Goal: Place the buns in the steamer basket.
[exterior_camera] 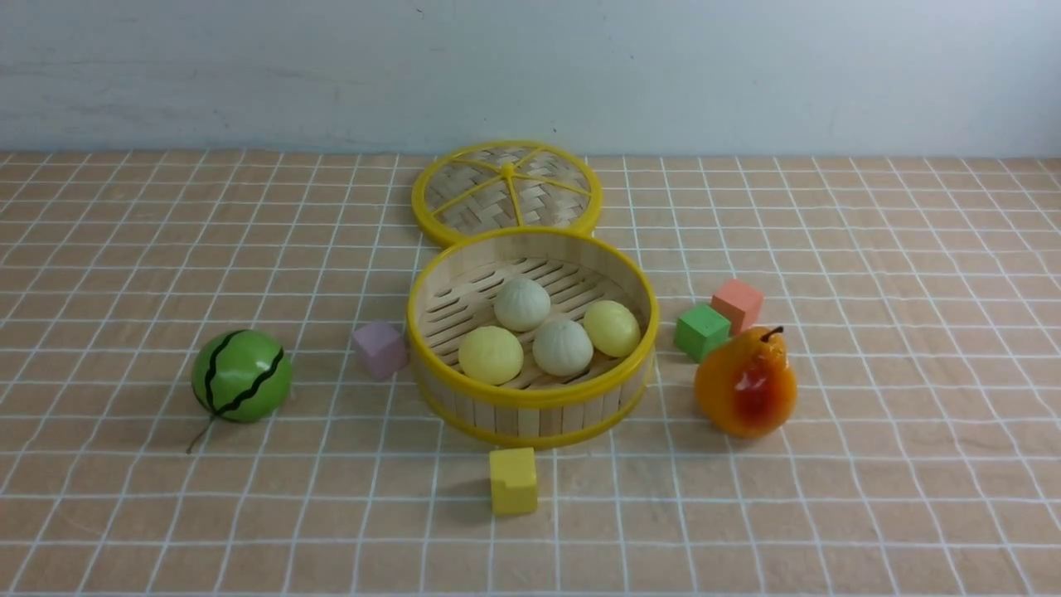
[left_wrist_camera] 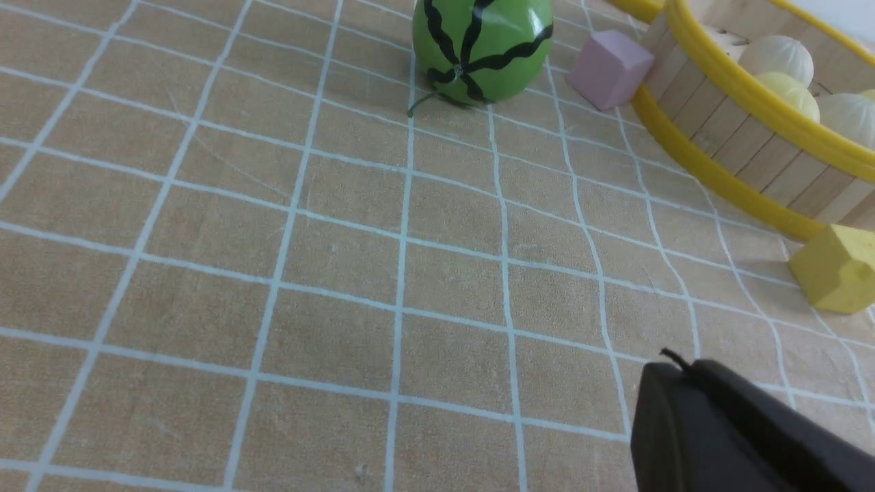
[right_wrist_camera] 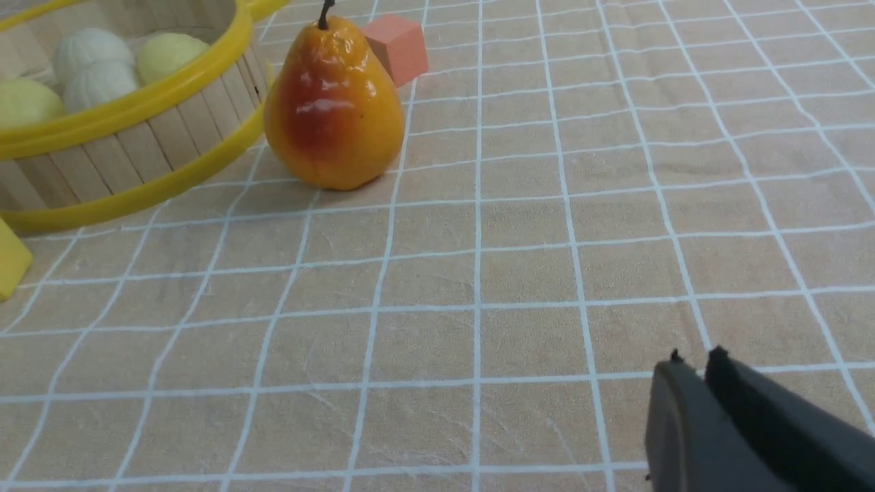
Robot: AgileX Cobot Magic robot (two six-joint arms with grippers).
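On the grid-patterned counter (exterior_camera: pixel 870 497), the steamer basket (exterior_camera: pixel 530 406) holds all four buns: a pale yellow bun (exterior_camera: pixel 491 356) toward the left, an off-white bun (exterior_camera: pixel 522 304) farther back, another off-white bun (exterior_camera: pixel 563 347) nearer the front, and a second pale yellow bun (exterior_camera: pixel 612 329) toward the right. They cover parts of the slatted floor, and the near wall's rim hides some of it too. Behind, the woven lid (exterior_camera: pixel 481 199) has its near edge hidden by the basket.

Neither arm shows in the front view. The left tool (left_wrist_camera: pixel 673 362) enters its wrist view only as dark tips at a corner, closed together with nothing between them. The right tool (right_wrist_camera: pixel 696 362) is likewise cut off, its tips a narrow way apart and holding nothing.

In the right wrist view, the glossy pear (right_wrist_camera: pixel 335 109) covers part of the salmon block (right_wrist_camera: pixel 398 48), and the yellow block (right_wrist_camera: pixel 10 263) is cut by the picture's edge. The left wrist view crops the green striped ball (left_wrist_camera: pixel 482 41) and much of the basket.
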